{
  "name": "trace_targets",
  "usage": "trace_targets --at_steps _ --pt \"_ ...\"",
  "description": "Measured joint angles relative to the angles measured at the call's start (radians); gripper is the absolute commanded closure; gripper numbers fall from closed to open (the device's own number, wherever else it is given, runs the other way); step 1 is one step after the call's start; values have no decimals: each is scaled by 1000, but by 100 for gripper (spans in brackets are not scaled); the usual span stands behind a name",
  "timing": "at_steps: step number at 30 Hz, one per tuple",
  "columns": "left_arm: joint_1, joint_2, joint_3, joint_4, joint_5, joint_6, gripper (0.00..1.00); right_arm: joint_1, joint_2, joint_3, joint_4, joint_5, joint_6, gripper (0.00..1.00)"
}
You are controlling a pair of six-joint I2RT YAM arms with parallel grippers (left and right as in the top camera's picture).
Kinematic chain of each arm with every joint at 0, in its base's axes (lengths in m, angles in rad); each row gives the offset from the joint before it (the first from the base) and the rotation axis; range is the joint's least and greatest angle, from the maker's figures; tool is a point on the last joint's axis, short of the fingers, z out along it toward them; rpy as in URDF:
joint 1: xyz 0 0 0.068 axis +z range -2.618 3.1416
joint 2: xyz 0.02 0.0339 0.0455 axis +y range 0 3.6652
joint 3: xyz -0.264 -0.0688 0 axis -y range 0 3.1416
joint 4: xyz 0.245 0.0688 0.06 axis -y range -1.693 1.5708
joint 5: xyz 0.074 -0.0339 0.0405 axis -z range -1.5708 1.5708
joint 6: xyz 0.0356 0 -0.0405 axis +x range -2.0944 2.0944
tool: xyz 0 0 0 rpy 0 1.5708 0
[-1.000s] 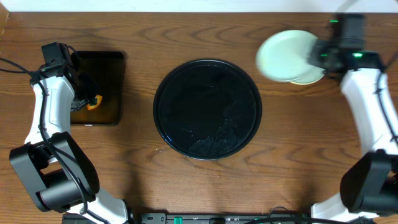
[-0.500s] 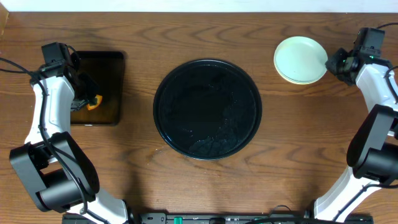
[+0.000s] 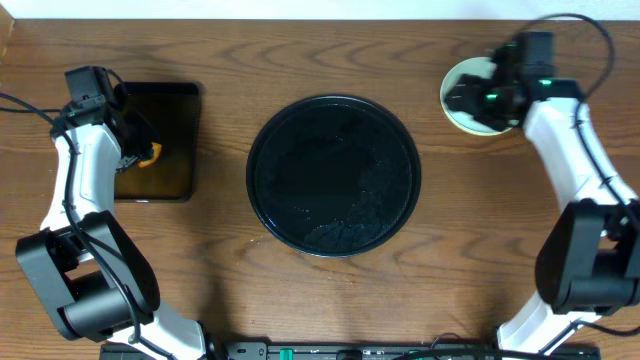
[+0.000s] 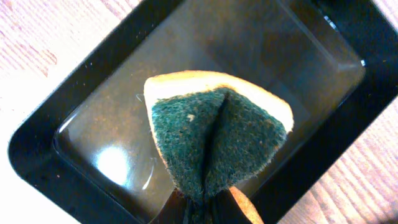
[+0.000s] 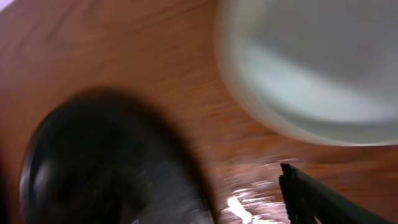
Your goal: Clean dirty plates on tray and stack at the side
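Far left: left gripper is clamped tight on a folded sponge, green scouring face outward with a yellow edge showing. It hangs over the small rectangular black tray, whose floor shines wet in the left wrist view. Overhead, only an orange sliver of the sponge shows beside the arm.

Centre: the tray, round, black and low-rimmed, sits on the wood worktop. Its surface glistens, with wet streaks toward the near right.

Far right: the plates rest on the worktop off the tray, past its far-right edge and apart from it. The one I can see is pale mint with a clean-looking face. I cannot count them or make out any other colour.

Right gripper hovers over the plates and covers much of their middle from above. The right wrist view is badly motion-blurred, with a single dark finger cut off at the lower right. This gripper stands wide open, and it does not touch the plates.
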Motion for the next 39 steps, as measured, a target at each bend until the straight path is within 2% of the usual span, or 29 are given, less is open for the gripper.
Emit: trace_targets --at_steps 5,8,14,17,20,24,27,28,29,32,35,39 --pt "0 -5 -11 -47 3 0 93 177 -7 0 -24 -26 -33 1" --pt "0 -62 -17 -67 7 0 93 215 -8 0 -34 -34 -44 1" --pt "0 -372 -22 -102 37 0 93 218 -117 0 -77 -40 -44 1" --pt "0 -439 -21 -73 26 0 93 218 -172 0 -78 -58 -44 1" --pt "0 -389 -21 -22 14 0 92 218 -184 0 -99 -89 -39 1" --pt "0 -209 -20 98 3 0 92 220 -182 0 -132 -105 -28 1" --pt "0 -60 -20 138 6 0 86 224 -182 0 -169 -110 -23 1" --pt "0 -11 -20 158 12 0 83 226 -182 0 -177 -111 -23 1" --pt "0 32 -20 166 23 2 67 231 -182 0 -183 -112 -24 1" --pt "0 76 -23 166 37 -3 34 247 -182 0 -179 -113 -25 1" --pt "0 68 -23 172 48 0 24 256 -182 0 -166 -114 -25 1" --pt "0 21 -23 165 61 3 23 259 -182 0 -168 -116 -25 1"
